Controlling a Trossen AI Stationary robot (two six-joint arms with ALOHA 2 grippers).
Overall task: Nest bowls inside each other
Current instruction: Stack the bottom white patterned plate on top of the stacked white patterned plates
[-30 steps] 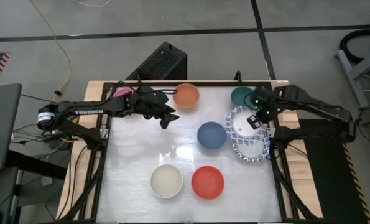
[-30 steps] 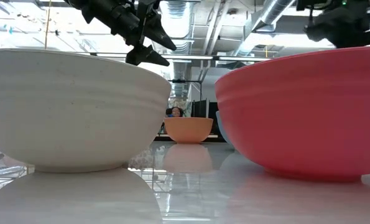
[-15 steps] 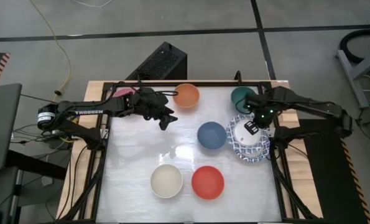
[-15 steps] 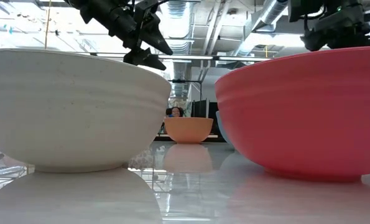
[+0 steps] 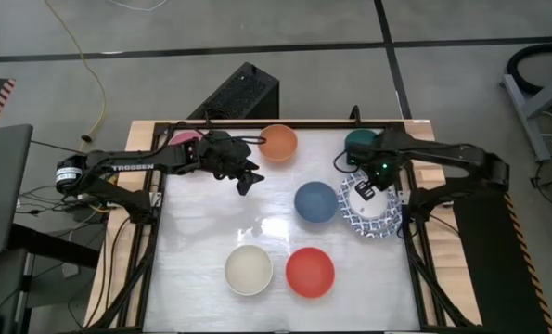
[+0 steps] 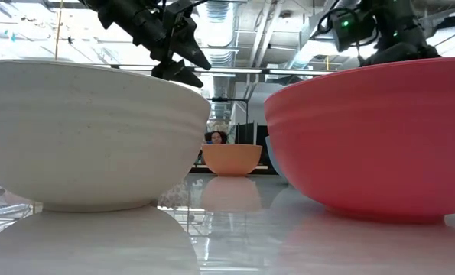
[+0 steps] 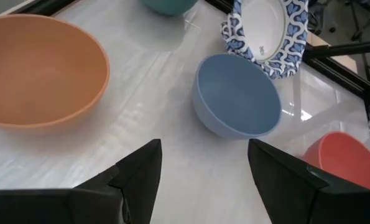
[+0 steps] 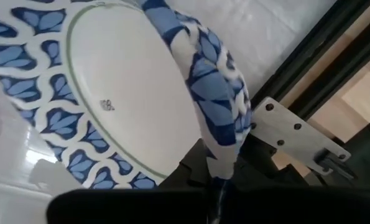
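A white bowl with a blue-patterned rim (image 5: 361,202) hangs on my right gripper (image 5: 366,190), which is shut on it, over another patterned bowl (image 5: 383,225) at the table's right edge. A blue bowl (image 5: 315,202) stands in the middle, with an orange bowl (image 5: 278,142) and a green bowl (image 5: 357,141) at the far edge. The cream bowl (image 5: 249,269) and the red bowl (image 5: 310,272) stand near the front. A pink bowl (image 5: 180,139) is half hidden under my left arm. My left gripper (image 5: 246,178) hovers open above the table left of the blue bowl. My right gripper holds the patterned bowl by its rim (image 8: 225,149), which runs down between the two dark fingers. The fingers come from above, pointing steeply down. The bowl is tilted over the patterned bowl beneath it; whether the two touch I cannot tell.
A black metal frame (image 5: 415,232) runs along the table's edges, close to the patterned bowls. Bare white tabletop (image 5: 201,223) lies on the left between the arms. In the low view a person (image 6: 215,137) shows far behind the orange bowl (image 6: 231,159).
My right gripper has gone down and toward the table's near edge with the patterned bowl, tipping more steeply downward. The bowl now covers more of the patterned bowl below it.
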